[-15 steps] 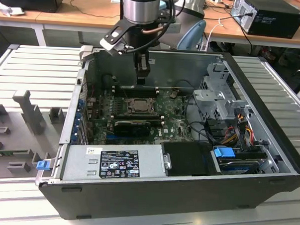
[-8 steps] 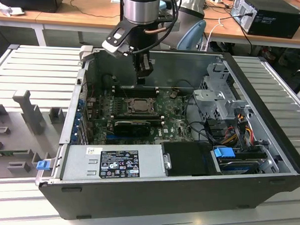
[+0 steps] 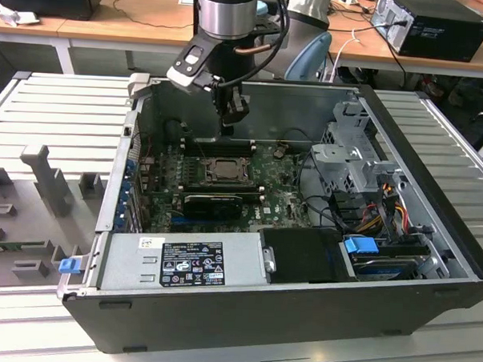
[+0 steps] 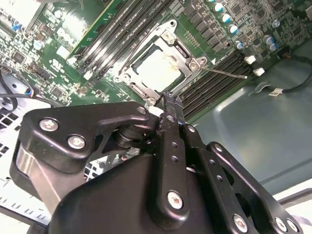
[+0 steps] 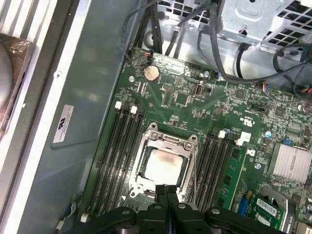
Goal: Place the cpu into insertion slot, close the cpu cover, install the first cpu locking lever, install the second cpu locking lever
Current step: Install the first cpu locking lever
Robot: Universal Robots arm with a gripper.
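The cpu (image 5: 162, 163) lies flat in the insertion slot (image 5: 146, 141), its tan-grey face up; it also shows in the second wrist view (image 4: 161, 68). The silvery cpu cover (image 5: 187, 168) lies down around it as a frame. A thin metal locking lever (image 4: 228, 73) sticks out from the socket over the memory slots. My gripper (image 5: 167, 191) is shut with nothing between its fingers, its tips (image 4: 171, 100) hovering just off one edge of the socket. In the exterior view the gripper (image 3: 228, 126) hangs above the board slightly behind the socket (image 3: 223, 171).
The green motherboard (image 3: 281, 195) sits inside an open computer case (image 3: 244, 309). Black memory slots (image 5: 119, 156) flank the socket on both sides. Cables (image 3: 328, 209), a drive cage (image 3: 355, 154) and the power supply (image 3: 186, 263) crowd the case.
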